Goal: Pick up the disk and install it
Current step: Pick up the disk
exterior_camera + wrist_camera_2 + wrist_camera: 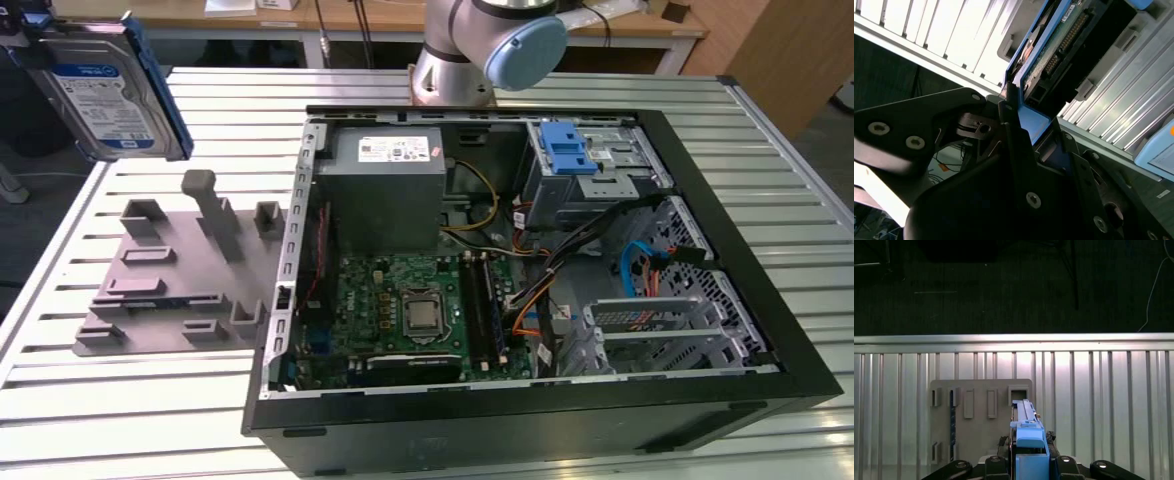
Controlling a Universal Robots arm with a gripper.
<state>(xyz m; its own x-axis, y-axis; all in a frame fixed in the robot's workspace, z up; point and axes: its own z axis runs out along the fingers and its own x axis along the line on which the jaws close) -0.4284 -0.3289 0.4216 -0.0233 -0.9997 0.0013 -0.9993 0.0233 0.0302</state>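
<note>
The disk (110, 92) hangs upright in the air at the exterior view's far left, above the table's back corner. Its white-and-blue label faces the camera and a blue bracket frames it. My gripper (1029, 457) is shut on the blue bracket, with dark fingers (996, 460) on both sides of it. In the first wrist view the disk (1025, 427) shows edge-on, well above the grey holder (979, 412). In the second wrist view the gripper (1026, 125) clamps the bracket, and the disk's circuit-board side (1061, 42) faces the camera.
The grey holder (174, 285) with upright posts lies on the slatted table (147, 400). An open computer case (534, 270) lies beside it at the exterior view's right, with a grey power supply (387, 180), a motherboard (407, 310) and a drive bay with a blue latch (577, 152).
</note>
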